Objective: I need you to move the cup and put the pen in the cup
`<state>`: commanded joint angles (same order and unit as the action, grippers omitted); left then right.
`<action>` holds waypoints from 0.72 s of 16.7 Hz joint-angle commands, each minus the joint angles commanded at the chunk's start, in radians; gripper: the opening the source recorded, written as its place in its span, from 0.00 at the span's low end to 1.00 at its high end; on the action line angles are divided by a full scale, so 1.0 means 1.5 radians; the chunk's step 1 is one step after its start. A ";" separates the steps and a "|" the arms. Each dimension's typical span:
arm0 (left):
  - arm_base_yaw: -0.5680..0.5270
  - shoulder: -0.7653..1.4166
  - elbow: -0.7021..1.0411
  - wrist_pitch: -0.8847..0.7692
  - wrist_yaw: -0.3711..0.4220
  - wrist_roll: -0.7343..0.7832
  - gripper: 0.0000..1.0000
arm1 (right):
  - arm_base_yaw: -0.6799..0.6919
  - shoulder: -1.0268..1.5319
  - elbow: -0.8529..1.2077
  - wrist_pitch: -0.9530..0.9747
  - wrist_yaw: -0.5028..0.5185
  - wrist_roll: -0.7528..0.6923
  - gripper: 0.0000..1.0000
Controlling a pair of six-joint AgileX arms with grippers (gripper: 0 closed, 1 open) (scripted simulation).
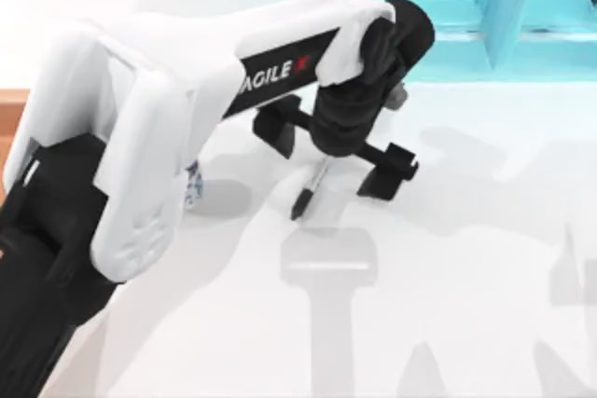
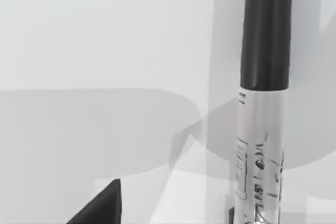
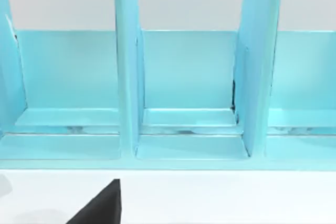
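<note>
While left tool (image 1: 336, 156) spreads wide over pen (image 1: 311, 185), white tabletop (image 1: 466, 277) bare rightward

White table (image 1: 485, 258), turquoise compartmented rack (image 3: 189, 77) with upright dividers along the table's far edge, right side

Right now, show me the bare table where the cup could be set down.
Bare table runs along the top view's right, from the blue shelf rack to the near edge. The middle is crowded: the left tool straddles the pen, and the cup sits beside the left arm.
</note>
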<state>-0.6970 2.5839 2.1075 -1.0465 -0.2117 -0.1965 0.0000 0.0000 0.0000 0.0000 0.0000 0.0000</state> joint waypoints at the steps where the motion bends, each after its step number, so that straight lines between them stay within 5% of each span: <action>1: 0.000 0.000 0.000 0.000 0.000 0.000 0.77 | 0.000 0.000 0.000 0.000 0.000 0.000 1.00; 11: 0.000 0.000 0.000 0.000 0.000 0.000 0.02 | 0.000 0.000 0.000 0.000 0.000 0.000 1.00; 12: 0.000 0.000 0.000 0.000 0.000 0.000 0.00 | 0.000 0.000 0.000 0.000 0.000 0.000 1.00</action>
<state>-0.6970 2.5839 2.1075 -1.0465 -0.2117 -0.1965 0.0000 0.0000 0.0000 0.0000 0.0000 0.0000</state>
